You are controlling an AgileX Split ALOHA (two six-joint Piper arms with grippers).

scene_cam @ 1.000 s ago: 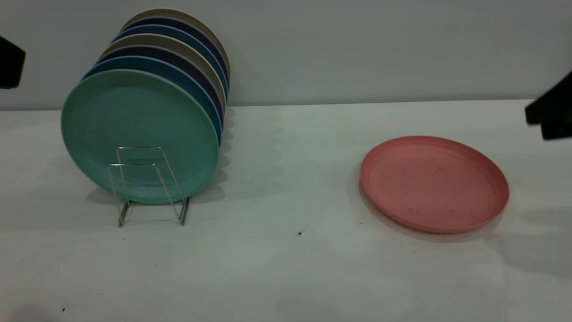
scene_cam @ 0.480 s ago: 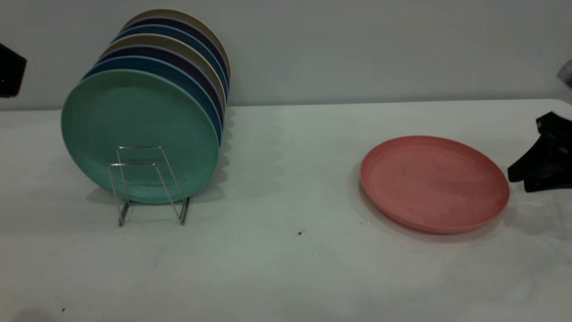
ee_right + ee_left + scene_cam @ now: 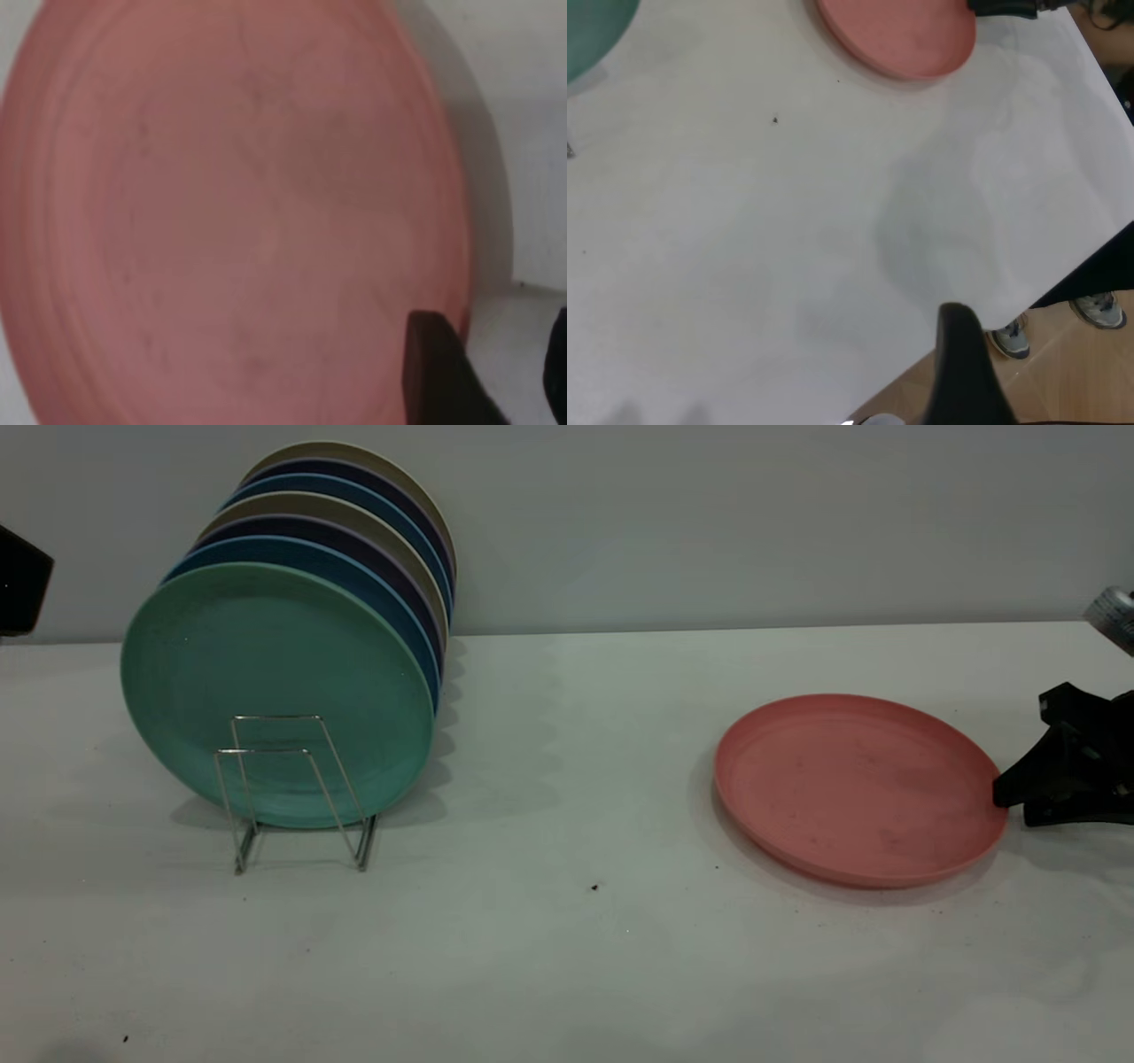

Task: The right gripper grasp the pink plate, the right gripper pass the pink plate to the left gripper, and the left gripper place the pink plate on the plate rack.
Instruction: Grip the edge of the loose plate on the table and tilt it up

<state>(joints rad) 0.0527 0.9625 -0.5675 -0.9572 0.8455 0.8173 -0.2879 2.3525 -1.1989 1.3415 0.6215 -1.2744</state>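
Note:
The pink plate (image 3: 855,788) lies flat on the white table, right of centre. It also shows in the left wrist view (image 3: 899,31) and fills the right wrist view (image 3: 239,221). My right gripper (image 3: 1014,808) is low at the plate's right edge and open. In the right wrist view (image 3: 492,363) one finger (image 3: 434,372) is over the plate's inside and the other is outside the rim, with the rim in the gap. My left gripper (image 3: 19,580) is parked high at the far left, away from the plate. The plate rack (image 3: 301,788) stands at the left.
The rack holds several upright plates, with a teal-green plate (image 3: 275,691) in front and two bare wire loops ahead of it. Blue, dark and beige plates stand behind. The table's near edge (image 3: 939,354) and the floor show in the left wrist view.
My right gripper has come down and moved left from the upper right edge to the pink plate's right rim. The plate has not moved, and the left arm has moved slightly.

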